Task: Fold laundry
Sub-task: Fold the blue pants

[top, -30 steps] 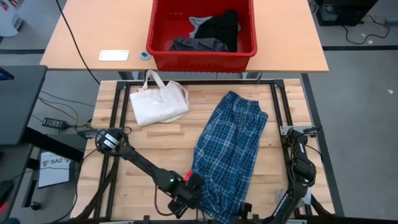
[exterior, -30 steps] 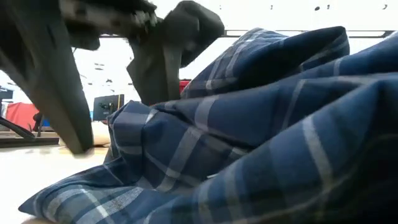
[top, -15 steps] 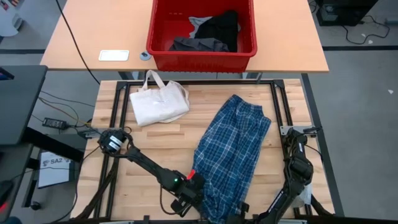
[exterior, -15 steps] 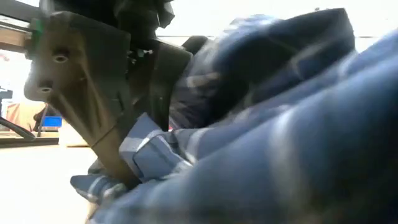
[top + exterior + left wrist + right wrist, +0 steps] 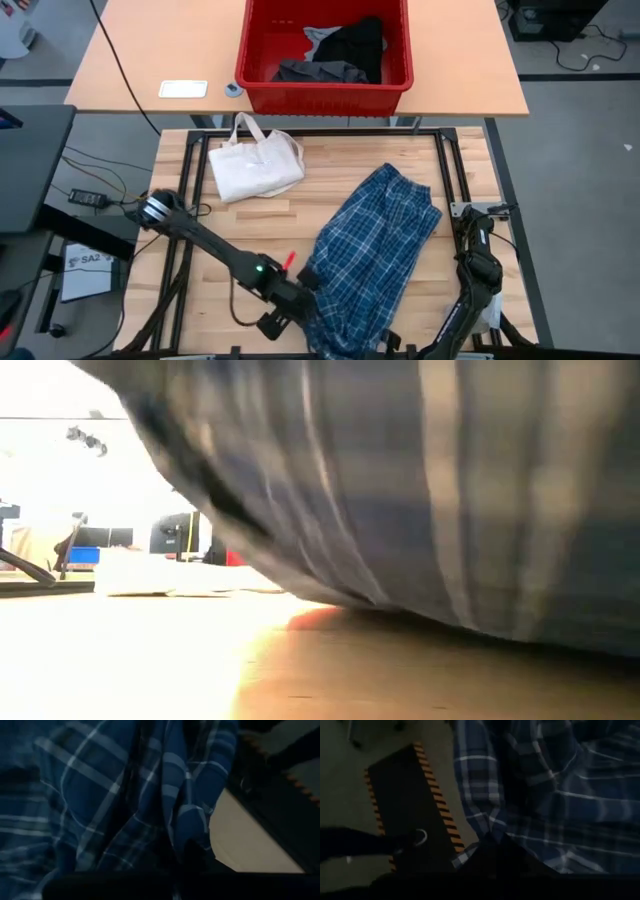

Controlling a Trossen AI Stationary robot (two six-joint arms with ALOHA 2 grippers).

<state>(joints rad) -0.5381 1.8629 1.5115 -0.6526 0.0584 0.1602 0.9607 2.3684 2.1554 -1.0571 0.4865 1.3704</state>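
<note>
Gripping the plaid garment (image 5: 372, 255) at its near end, my left gripper (image 5: 300, 303) and right gripper (image 5: 395, 345) clamp its hem, the cloth running diagonally away toward the far right.

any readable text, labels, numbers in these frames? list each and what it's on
"SA2" reads on the white sheet of paper lying on the floor left of the wooden table; the smaller print after it is too small to read.
The small white flat card on the far tan table beside the red plastic bin shows no legible print.
Nothing readable on the blue-and-white plaid garment or the cream canvas tote bag.
</note>
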